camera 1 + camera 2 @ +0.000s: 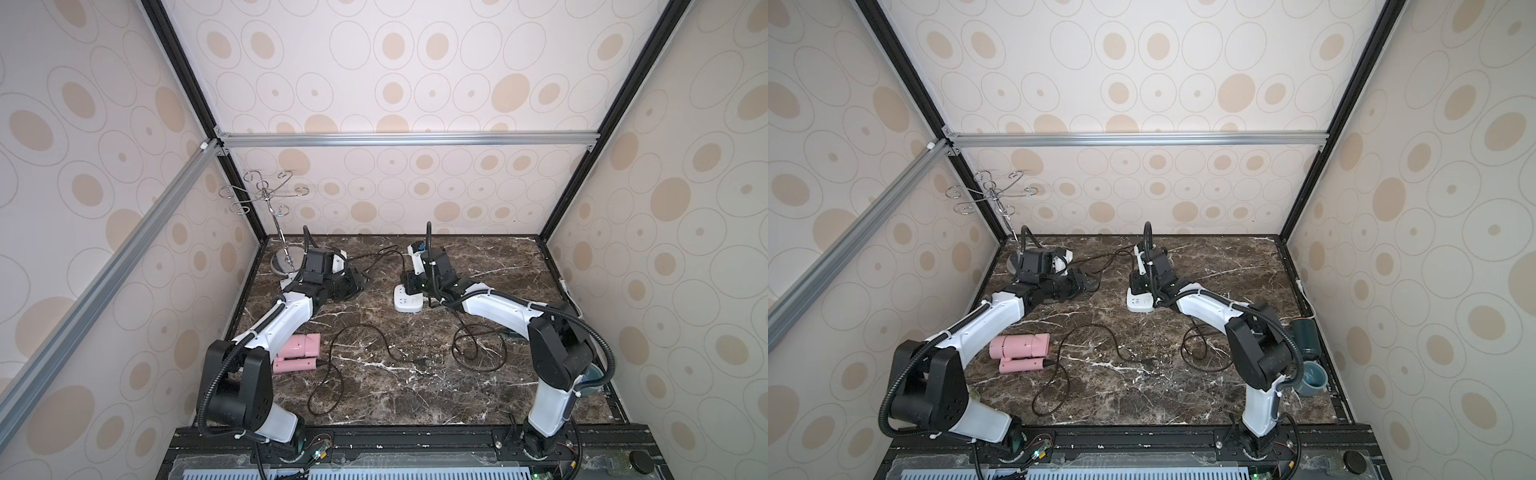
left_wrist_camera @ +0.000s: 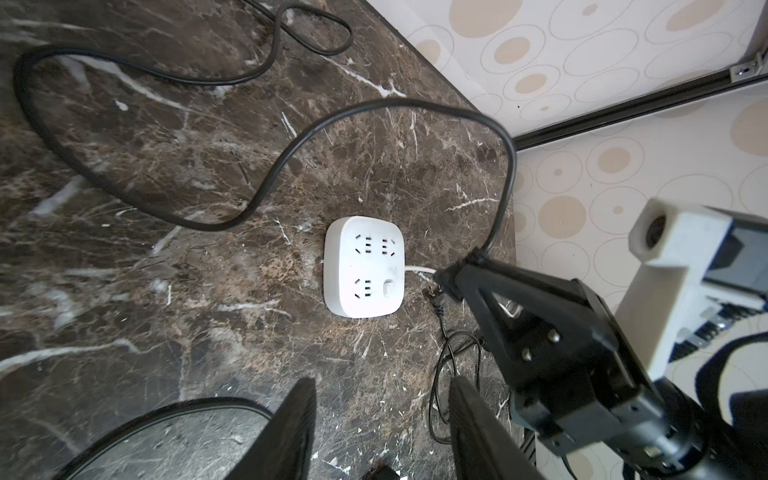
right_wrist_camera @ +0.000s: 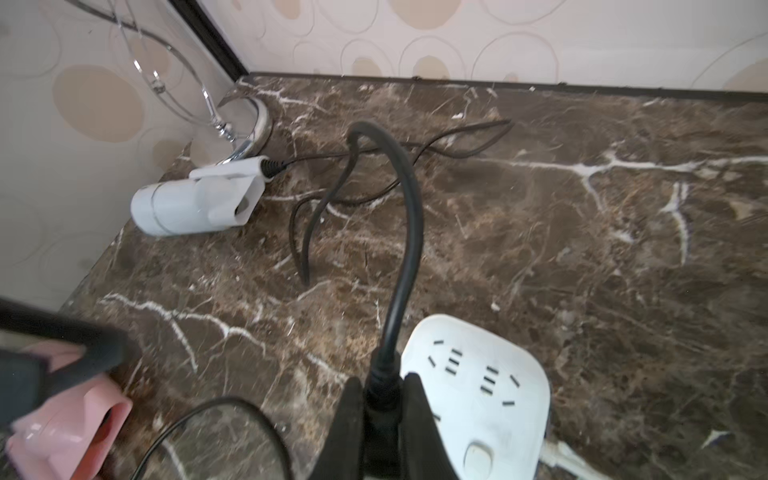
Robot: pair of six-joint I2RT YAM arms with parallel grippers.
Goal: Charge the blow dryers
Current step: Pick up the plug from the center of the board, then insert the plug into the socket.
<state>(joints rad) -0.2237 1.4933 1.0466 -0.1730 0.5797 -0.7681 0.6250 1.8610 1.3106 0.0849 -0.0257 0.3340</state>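
Note:
In both top views the pink blow dryer [image 1: 297,353] [image 1: 1019,351] lies folded at the front left, its black cord looping over the marble. At the back left, the white dryer [image 3: 187,203] [image 1: 1065,254] lies on its side. The dark green dryer [image 1: 1308,336] rests by the right edge. My right gripper [image 3: 382,380] [image 1: 411,282] is shut on a black plug [image 3: 384,399] [image 2: 440,286] held just beside the white socket block [image 2: 363,266] [image 1: 405,301], prongs outside the slots. My left gripper [image 2: 382,382] [image 1: 361,282] stands open and empty left of the block.
A chrome hook stand [image 1: 284,259] occupies the back left corner beside the white dryer. A grey-blue cup [image 1: 1312,378] sits at the right edge behind the right arm. Black cords [image 1: 478,349] coil over the middle of the marble top [image 1: 415,395].

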